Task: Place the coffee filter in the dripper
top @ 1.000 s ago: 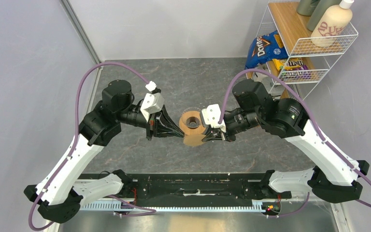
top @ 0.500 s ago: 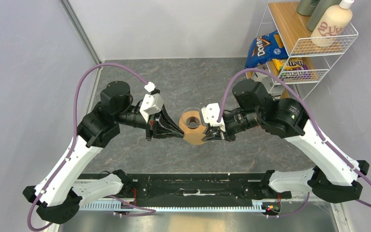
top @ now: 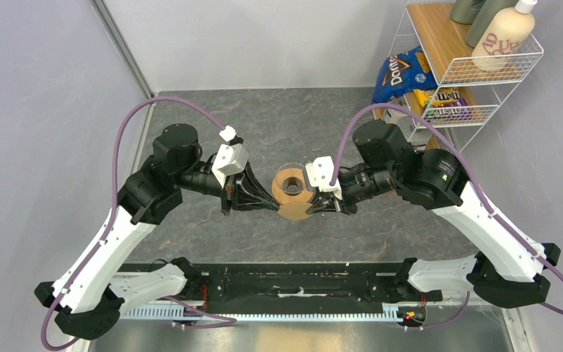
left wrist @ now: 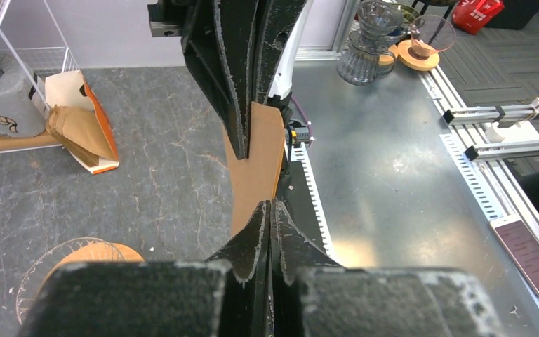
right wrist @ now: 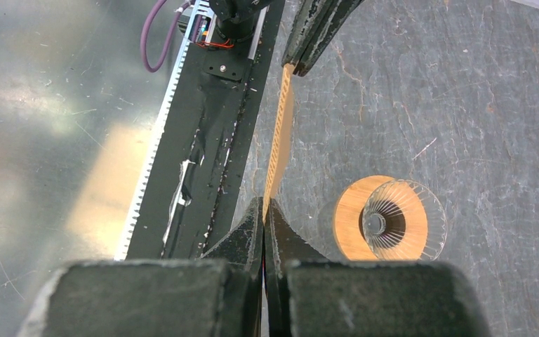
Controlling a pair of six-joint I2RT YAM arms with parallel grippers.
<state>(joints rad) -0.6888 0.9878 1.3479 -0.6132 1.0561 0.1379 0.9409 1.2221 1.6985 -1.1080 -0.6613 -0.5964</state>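
The tan-brown coffee filter (top: 294,209) is held flat in the air between both grippers, just in front of the dripper (top: 291,184). My left gripper (top: 274,205) is shut on the filter's left edge. My right gripper (top: 313,207) is shut on its right edge. In the left wrist view the filter (left wrist: 255,165) stretches from my shut jaws to the right gripper's fingers (left wrist: 242,77). In the right wrist view the filter (right wrist: 280,133) shows edge-on, and the dripper (right wrist: 391,219), clear ribbed glass on a wooden collar, stands on the table to its right.
A white wire shelf (top: 469,66) at the back right holds a chips bag (top: 399,72), a candy pack and bottles. A black rail (top: 300,282) runs along the near table edge. Grey walls stand left and behind.
Both grippers with the filter have hardly moved over the last second; in the last half second almost nothing has moved.
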